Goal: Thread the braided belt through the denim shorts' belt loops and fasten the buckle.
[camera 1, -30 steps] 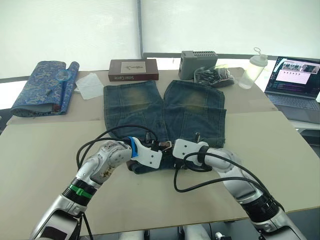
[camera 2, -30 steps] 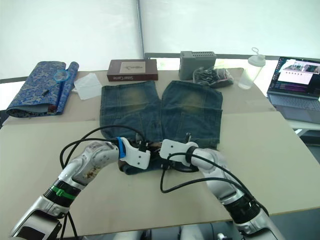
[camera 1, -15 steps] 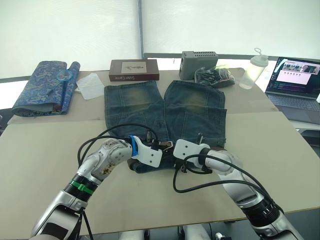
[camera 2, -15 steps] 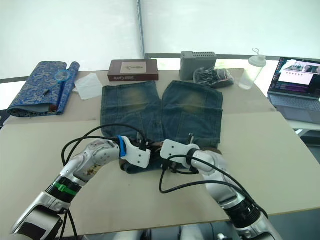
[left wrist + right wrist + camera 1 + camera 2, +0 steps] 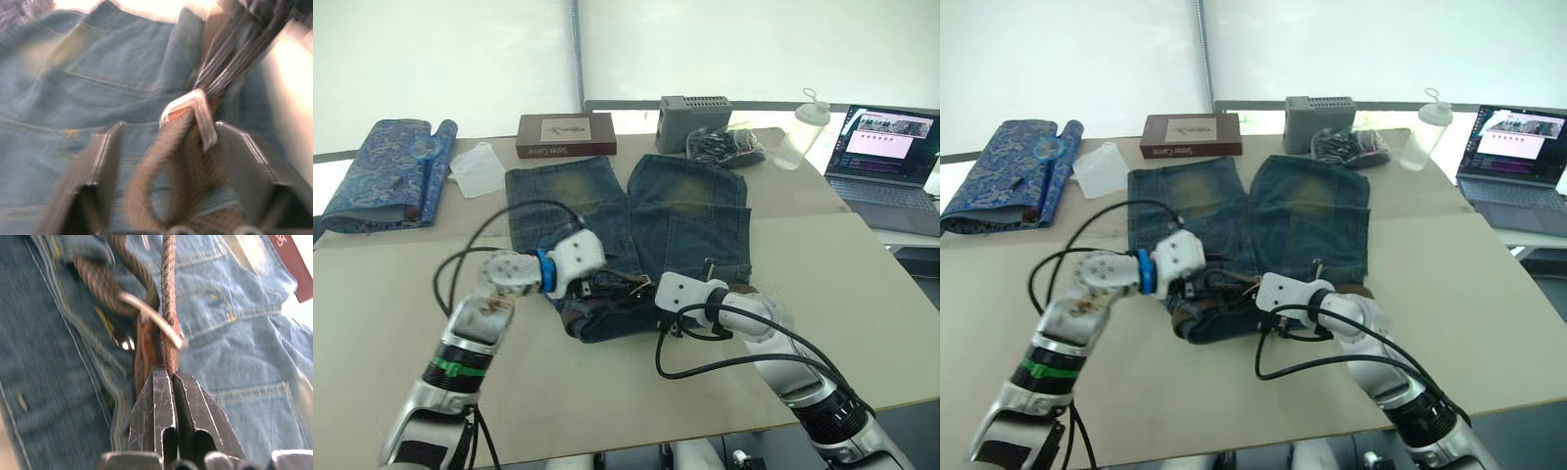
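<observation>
Shorts of faded blue denim (image 5: 626, 211) lie flat mid-surface, legs far, waistband near. Dark brown braided belt (image 5: 617, 287) runs along the waistband, partly bunched. Right gripper (image 5: 168, 377) has its fingers clenched on a tan leather part of the belt just near the silver rectangular metal buckle (image 5: 151, 316). Left gripper (image 5: 166, 147) is raised over the waistband's left part, fingers spread, belt and buckle frame lying loosely between them, not pinched. Belt loops cannot be made out. Risk, my judgement: with the left fingers released, the belt end could slide out of the buckle; right pulling alone may bunch the waistband instead.
</observation>
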Robot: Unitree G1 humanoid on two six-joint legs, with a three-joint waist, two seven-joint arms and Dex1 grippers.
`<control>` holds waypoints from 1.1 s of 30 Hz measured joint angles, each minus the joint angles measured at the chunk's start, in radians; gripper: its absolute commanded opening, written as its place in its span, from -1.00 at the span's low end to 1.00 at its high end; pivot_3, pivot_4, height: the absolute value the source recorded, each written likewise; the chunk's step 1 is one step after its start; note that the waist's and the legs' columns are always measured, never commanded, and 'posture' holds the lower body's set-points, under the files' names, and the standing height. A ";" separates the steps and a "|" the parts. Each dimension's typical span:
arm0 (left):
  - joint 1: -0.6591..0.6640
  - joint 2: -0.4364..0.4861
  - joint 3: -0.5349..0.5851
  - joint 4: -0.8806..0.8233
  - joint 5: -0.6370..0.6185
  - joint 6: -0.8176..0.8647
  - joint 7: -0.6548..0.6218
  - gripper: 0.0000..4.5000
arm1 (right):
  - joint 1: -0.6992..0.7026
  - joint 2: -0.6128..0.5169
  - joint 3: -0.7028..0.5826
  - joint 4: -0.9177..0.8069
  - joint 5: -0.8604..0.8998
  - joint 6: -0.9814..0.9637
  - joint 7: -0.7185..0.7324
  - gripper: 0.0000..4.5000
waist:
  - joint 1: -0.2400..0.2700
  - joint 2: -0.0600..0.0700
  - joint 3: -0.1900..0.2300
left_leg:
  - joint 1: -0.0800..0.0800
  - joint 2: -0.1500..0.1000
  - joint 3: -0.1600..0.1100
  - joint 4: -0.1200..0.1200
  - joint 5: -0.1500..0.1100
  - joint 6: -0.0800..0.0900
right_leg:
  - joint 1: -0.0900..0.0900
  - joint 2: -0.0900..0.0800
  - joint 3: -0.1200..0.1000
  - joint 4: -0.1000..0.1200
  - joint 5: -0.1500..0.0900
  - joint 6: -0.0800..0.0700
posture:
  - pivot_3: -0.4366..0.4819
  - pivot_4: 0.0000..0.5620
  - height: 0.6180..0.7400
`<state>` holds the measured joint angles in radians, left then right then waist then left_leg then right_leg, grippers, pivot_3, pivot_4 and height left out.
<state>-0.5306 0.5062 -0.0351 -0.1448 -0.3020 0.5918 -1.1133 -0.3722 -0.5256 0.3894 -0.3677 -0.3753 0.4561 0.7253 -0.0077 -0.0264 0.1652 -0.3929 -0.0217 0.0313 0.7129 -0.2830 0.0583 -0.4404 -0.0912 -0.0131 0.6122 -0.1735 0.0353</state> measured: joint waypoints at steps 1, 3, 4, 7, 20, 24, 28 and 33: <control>-0.004 0.009 0.023 -0.015 -0.074 0.078 -0.018 0.79 | 0.000 -0.003 -0.002 -0.003 0.000 0.000 0.001 -1.00 | -0.002 0.000 0.000 | 0.000 0.000 0.000 0.000 0.000 0.000 | 0.000 0.000 0.000 0.000 0.000 0.000 | -0.05 -0.47 1.00; -0.018 0.029 0.058 -0.024 -0.162 0.200 -0.021 0.68 | 0.000 -0.005 -0.005 -0.013 0.001 0.000 0.002 -1.00 | -0.002 0.000 0.000 | 0.001 0.000 -0.001 0.000 0.000 0.000 | 0.001 0.000 0.000 0.000 0.000 0.000 | -0.05 -0.47 1.00; -0.027 0.035 0.082 -0.024 -0.198 0.258 0.001 0.51 | 0.000 -0.010 -0.006 -0.017 0.002 0.000 0.004 -1.00 | -0.002 -0.001 0.000 | 0.001 0.000 -0.001 0.000 0.000 0.000 | 0.001 0.000 0.000 0.000 0.000 0.000 | -0.05 -0.47 1.00; -0.041 -0.004 0.184 -0.020 -0.278 0.360 0.109 -0.07 | 0.005 -0.039 -0.014 -0.023 0.004 0.000 0.014 -1.00 | 0.000 -0.001 0.000 | 0.003 -0.001 -0.001 0.000 0.000 -0.001 | 0.003 -0.001 0.000 -0.001 0.000 0.000 | -0.05 -0.47 1.00; 0.132 -0.159 0.184 0.105 -0.165 0.186 0.451 -0.97 | 0.098 -0.222 -0.202 -0.080 0.026 0.002 0.039 -1.00 | 0.019 -0.002 0.001 | 0.003 -0.001 0.000 -0.002 0.001 -0.002 | 0.003 -0.001 0.001 -0.001 0.001 -0.002 | -0.05 -0.47 1.00; 0.164 -0.155 0.075 0.194 -0.057 0.056 0.463 -0.97 | 0.121 -0.254 -0.220 -0.082 0.027 0.001 0.039 -1.00 | 0.028 -0.002 0.001 | 0.003 -0.002 -0.001 -0.001 0.001 -0.002 | 0.003 -0.002 0.001 -0.002 0.001 -0.002 | -0.05 -0.47 1.00; 0.147 -0.142 0.016 0.268 0.002 -0.071 0.444 -0.97 | 0.136 -0.302 -0.256 -0.083 0.027 -0.003 0.039 -1.00 | 0.035 0.000 0.000 | 0.005 -0.002 0.000 -0.001 0.001 -0.002 | 0.005 -0.004 0.001 -0.002 0.000 -0.004 | -0.05 -0.47 1.00; 0.112 -0.110 -0.051 0.367 0.066 -0.208 0.422 -0.97 | 0.196 -0.400 -0.334 -0.086 0.027 -0.007 0.058 -1.00 | 0.041 0.005 -0.003 | 0.015 0.001 0.000 -0.002 0.001 -0.002 | 0.016 -0.004 0.000 -0.003 -0.008 0.000 | -0.05 -0.47 1.00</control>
<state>-0.4181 0.3965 -0.0857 0.2224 -0.2364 0.3842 -0.6912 -0.1767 -0.9252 0.0552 -0.4538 -0.3482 0.4493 0.7835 0.0334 -0.0211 0.1619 -0.3778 -0.0208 0.0313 0.7113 -0.2821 0.0565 -0.4248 -0.0949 -0.0134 0.6091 -0.1811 0.0349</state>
